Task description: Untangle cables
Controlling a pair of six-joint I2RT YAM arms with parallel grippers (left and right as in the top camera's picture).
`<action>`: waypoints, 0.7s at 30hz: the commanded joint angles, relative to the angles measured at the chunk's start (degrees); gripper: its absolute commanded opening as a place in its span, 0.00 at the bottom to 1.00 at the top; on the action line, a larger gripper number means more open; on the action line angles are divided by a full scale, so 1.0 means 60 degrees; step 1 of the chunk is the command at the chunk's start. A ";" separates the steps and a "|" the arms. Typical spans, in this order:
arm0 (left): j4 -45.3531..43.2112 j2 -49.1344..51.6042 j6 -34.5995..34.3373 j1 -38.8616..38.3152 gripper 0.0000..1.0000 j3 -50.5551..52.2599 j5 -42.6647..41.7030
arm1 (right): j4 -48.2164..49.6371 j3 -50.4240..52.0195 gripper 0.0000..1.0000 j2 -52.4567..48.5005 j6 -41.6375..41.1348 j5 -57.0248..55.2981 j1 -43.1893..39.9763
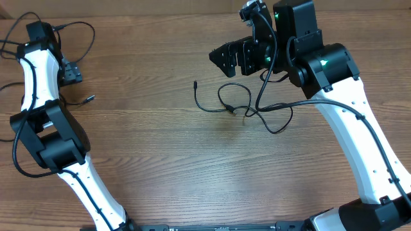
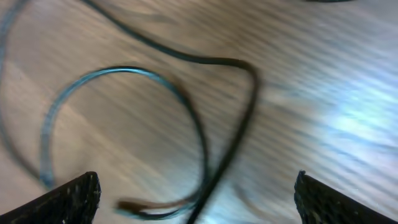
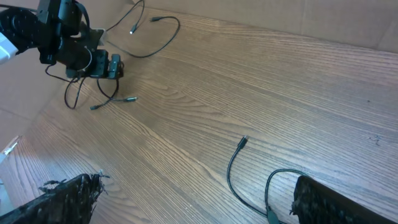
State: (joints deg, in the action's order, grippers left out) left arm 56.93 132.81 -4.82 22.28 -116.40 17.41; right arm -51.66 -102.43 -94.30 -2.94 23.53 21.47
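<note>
Thin black cables lie in two groups on the wooden table. One tangle point(image 1: 247, 108) with loops and a plug tip point(image 1: 195, 83) lies mid-table below my right gripper point(image 1: 226, 58), which hovers open above it. In the right wrist view a strand point(image 3: 235, 167) with its plug tip runs between the open fingers point(image 3: 193, 202). Another loose cable point(image 1: 77, 29) lies at the far left around my left gripper point(image 1: 69, 72). The left wrist view is blurred and shows cable loops point(image 2: 186, 124) between wide-open fingers point(image 2: 196, 199).
The left arm point(image 1: 45, 122) stands along the table's left side and the right arm point(image 1: 347, 122) along the right. A plug end point(image 1: 90, 99) lies near the left arm. The left gripper and its cable also show far off in the right wrist view point(image 3: 93, 62).
</note>
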 commanded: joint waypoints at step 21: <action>0.1042 -0.2415 -0.4630 0.3326 1.00 0.0058 -0.3049 | -0.0117 -0.0062 1.00 -0.0568 0.0058 -0.0091 0.0000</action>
State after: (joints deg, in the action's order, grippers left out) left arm 61.12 115.52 -23.51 37.76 -118.26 -3.29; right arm -52.58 -102.43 -97.78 -2.96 23.49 21.45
